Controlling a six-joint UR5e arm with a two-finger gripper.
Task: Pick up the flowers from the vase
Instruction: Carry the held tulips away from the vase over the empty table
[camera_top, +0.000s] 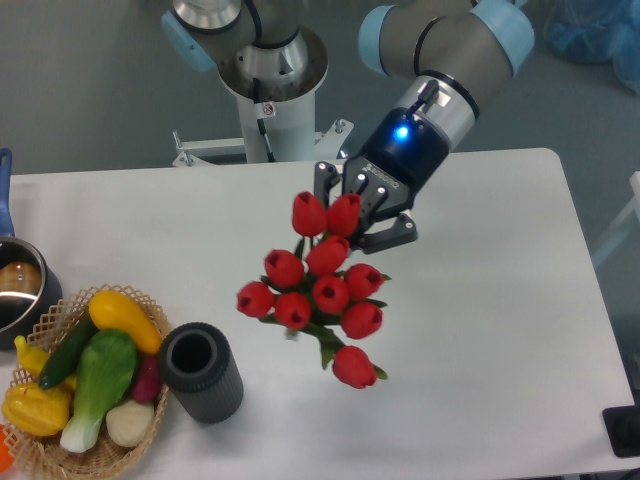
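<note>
Currently the flowers (318, 295) are pinched in the jaws of the gripper (352, 212) and held in the air, clear of the vase (200, 372). The vase mouth is seen empty on the table (500, 300), so the pick is judged essentially complete.

The flowers (318, 290) are held in the claw (352, 215) above the desk (480, 330), right of the vase (200, 372), itself beside a basket (60, 455).

Single fixed camera, high front view, angled down at table (480, 330), mid-distance
</note>
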